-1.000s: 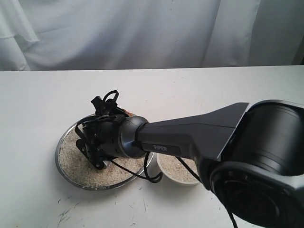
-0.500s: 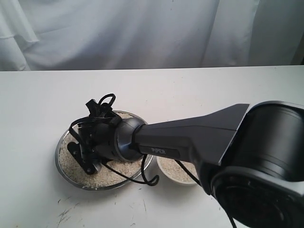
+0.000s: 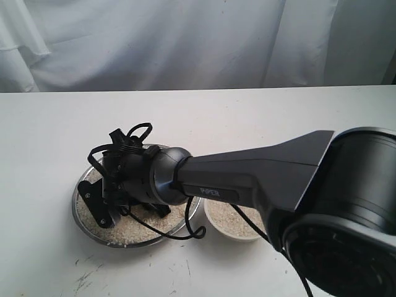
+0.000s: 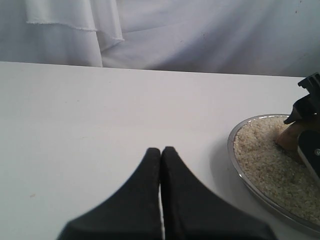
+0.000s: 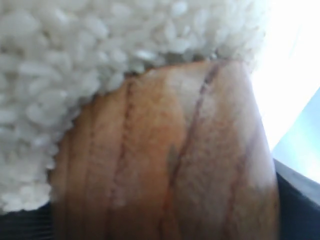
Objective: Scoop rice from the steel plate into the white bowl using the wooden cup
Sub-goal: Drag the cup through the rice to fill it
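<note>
The steel plate (image 3: 78, 193) holds a bed of rice (image 3: 133, 230), with the white bowl (image 3: 232, 238) just to its right, also holding rice. My right gripper (image 3: 124, 207) reaches across into the plate, shut on the wooden cup (image 5: 170, 160). The cup's mouth is pushed into the rice (image 5: 65, 60). In the exterior view the wrist hides the cup. The left wrist view shows the cup (image 4: 289, 140) tilted in the rice (image 4: 265, 160) of the plate (image 4: 234, 155). My left gripper (image 4: 161, 150) is shut and holds nothing, over bare table beside the plate.
The white table (image 3: 55, 136) runs back to a white curtain (image 3: 185, 43). The right arm's big dark housing (image 3: 346, 216) fills the near right corner and covers part of the bowl. Loose cables (image 3: 185, 232) hang from the wrist over the plate's rim.
My right gripper has moved leftward across the plate with the cup, from its middle toward the left side, through the rice. The bowl has not moved.
</note>
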